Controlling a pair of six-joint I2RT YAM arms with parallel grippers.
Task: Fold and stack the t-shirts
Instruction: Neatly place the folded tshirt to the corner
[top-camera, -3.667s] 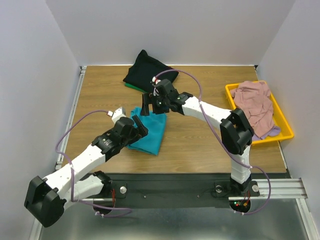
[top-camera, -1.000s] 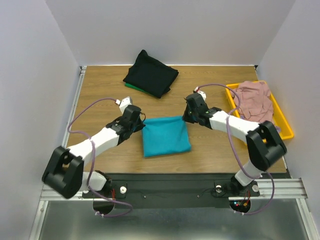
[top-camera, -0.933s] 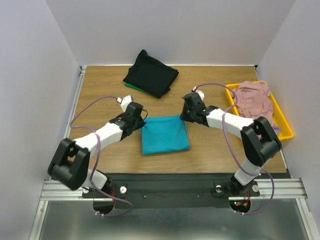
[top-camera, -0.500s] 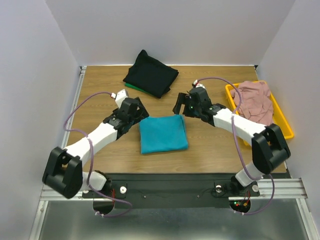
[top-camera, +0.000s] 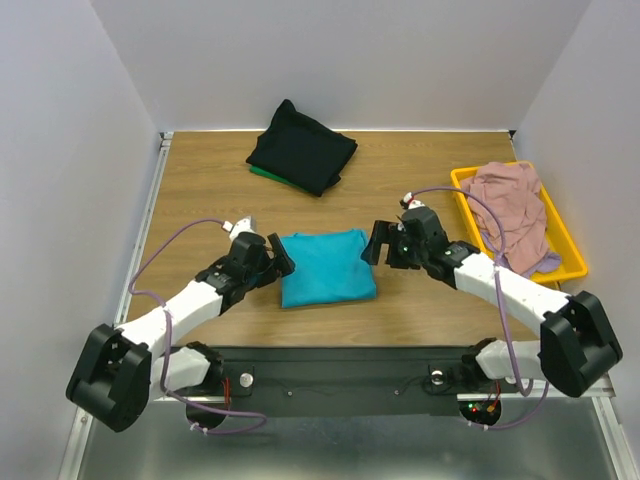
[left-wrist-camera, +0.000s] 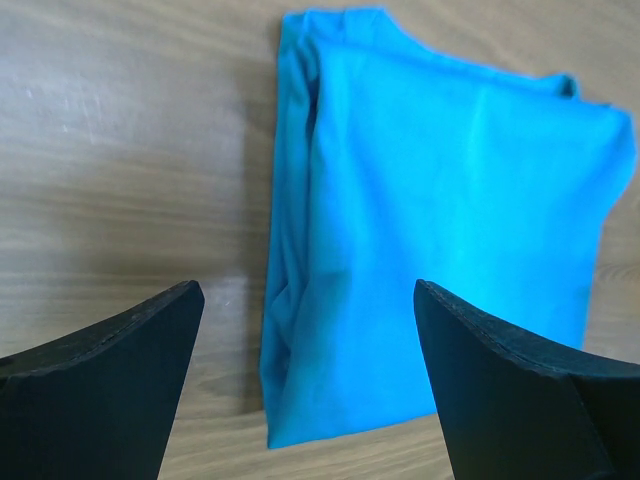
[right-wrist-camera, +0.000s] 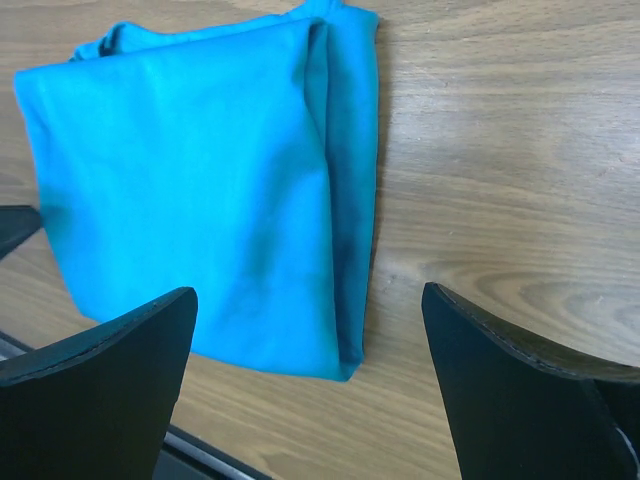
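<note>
Both arms have released the teal t-shirt (top-camera: 325, 268) and drawn back to its flanks. The left gripper (top-camera: 277, 260) and right gripper (top-camera: 374, 244) stand wide apart, holding nothing. The shirt lies folded flat at the table's (top-camera: 200, 200) mid-front. Folding appears complete; stacking with the black t-shirt (top-camera: 300, 155) remains.

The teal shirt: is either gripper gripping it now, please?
No, the left gripper and right gripper both stand open beside the teal shirt.

A yellow tray (top-camera: 568, 240) sits at the wooden table's (top-camera: 200, 190) right edge.
</note>
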